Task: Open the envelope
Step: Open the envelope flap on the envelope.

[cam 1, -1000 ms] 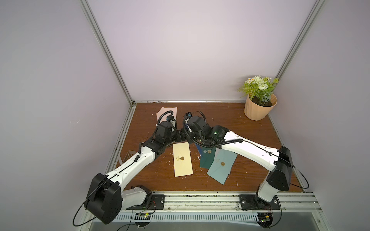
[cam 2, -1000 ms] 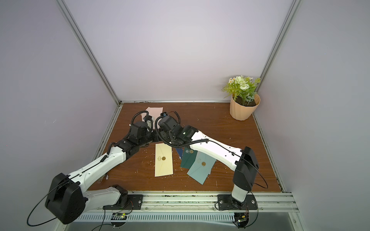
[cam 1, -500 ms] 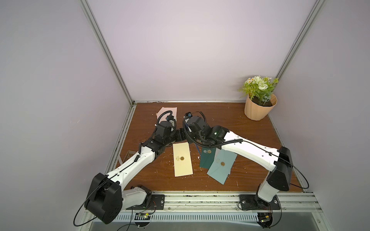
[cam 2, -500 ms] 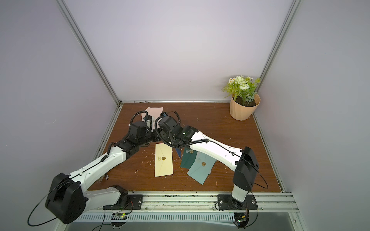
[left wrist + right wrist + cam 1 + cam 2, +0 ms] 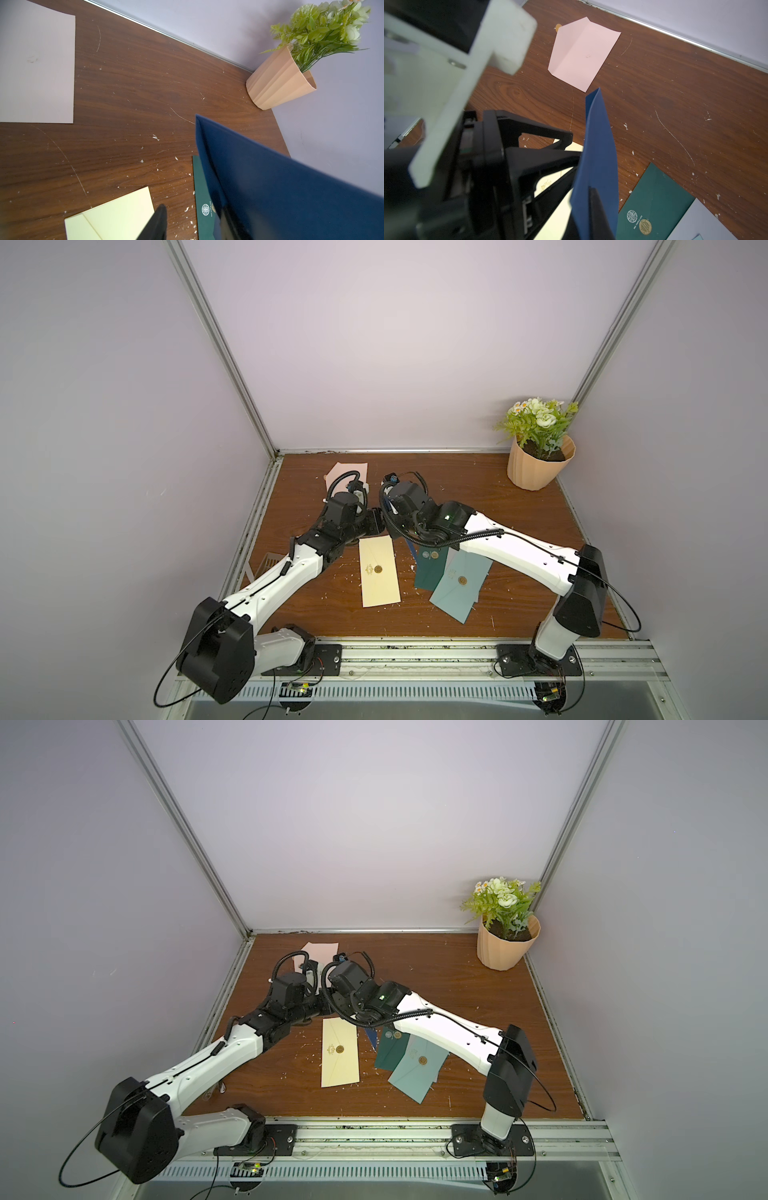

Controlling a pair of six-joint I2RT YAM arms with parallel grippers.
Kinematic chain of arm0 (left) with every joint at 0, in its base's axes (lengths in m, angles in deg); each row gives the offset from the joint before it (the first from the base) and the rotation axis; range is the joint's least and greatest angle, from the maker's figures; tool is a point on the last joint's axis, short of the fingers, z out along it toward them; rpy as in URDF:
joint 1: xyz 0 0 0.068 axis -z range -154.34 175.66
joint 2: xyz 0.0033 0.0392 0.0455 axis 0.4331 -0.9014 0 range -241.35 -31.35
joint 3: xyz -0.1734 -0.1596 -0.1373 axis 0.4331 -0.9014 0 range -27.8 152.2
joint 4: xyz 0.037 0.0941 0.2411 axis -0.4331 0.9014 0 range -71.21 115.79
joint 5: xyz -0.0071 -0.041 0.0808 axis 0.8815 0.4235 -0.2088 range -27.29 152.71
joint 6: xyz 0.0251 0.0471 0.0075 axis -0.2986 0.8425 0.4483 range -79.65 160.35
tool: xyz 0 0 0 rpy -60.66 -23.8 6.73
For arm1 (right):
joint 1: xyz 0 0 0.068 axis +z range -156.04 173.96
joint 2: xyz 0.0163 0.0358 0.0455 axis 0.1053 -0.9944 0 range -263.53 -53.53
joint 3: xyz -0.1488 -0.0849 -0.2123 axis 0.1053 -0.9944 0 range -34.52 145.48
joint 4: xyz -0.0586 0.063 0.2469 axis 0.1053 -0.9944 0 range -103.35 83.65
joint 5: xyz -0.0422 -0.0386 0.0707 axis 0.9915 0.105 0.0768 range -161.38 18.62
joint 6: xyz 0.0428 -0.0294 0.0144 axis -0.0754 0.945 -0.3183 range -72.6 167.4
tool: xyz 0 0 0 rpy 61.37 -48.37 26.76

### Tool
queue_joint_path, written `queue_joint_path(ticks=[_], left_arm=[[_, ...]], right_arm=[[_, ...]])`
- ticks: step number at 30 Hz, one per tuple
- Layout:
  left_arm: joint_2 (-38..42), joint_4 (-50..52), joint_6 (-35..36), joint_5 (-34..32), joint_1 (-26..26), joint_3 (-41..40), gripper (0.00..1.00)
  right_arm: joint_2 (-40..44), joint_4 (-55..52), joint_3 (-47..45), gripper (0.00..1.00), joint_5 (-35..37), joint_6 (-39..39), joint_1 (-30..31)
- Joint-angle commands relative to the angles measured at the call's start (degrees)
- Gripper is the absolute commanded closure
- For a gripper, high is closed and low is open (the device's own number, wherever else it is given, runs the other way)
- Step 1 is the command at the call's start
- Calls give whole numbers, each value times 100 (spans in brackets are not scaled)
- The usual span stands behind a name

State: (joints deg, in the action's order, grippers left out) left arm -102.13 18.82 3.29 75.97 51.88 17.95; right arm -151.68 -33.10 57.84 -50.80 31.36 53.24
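Navy envelope (image 5: 598,145): long, plain, matt dark blue with crisp edges and a sharp corner. A crease runs along one long side in the left wrist view.
Its position: lifted off the table (image 5: 478,497), standing on edge and tilted between the two wrists, above the gap between the cream and green envelopes.
Its flap: I cannot tell whether it is open or sealed.
In both top views: mostly hidden by the wrists; only a blue sliver shows under the right arm.
Right gripper (image 5: 589,193): closed tight on the navy envelope, one black finger (image 5: 596,207) lying flat on its face.
Left gripper (image 5: 192,212): jaws partly open. One finger (image 5: 160,220) stands clear of the navy envelope, over the cream one; the other lies against the blue paper. No clamp shows.
Cream envelope (image 5: 379,570): flat on the table just beside the left wrist, flap down under a gold seal.
Green envelope (image 5: 430,572): flat, dark, with a gold seal and a white emblem, partly under the right arm.
Teal envelope (image 5: 457,589): flat, gold seal, overlapping the green one.
Pink envelope (image 5: 581,56): flat near the back wall, flap folded open.
Plant pot (image 5: 536,464): upright in the far corner, well apart from the arms.
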Motion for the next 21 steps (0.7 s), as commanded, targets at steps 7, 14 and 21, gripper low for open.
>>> queue_joint_path(ticks=[7,14,21], left_arm=[[-96,221,31,-196,-108,-218,65],[-65,239,23,-222,-150,-248,66],[-26,286,54,-261,-178,-254,63]], right_arm=[[129,433,357,100,-151,-32,131],[95,407,368,100,-151,-18,136],[81,390,379,100,-152,-23,136]])
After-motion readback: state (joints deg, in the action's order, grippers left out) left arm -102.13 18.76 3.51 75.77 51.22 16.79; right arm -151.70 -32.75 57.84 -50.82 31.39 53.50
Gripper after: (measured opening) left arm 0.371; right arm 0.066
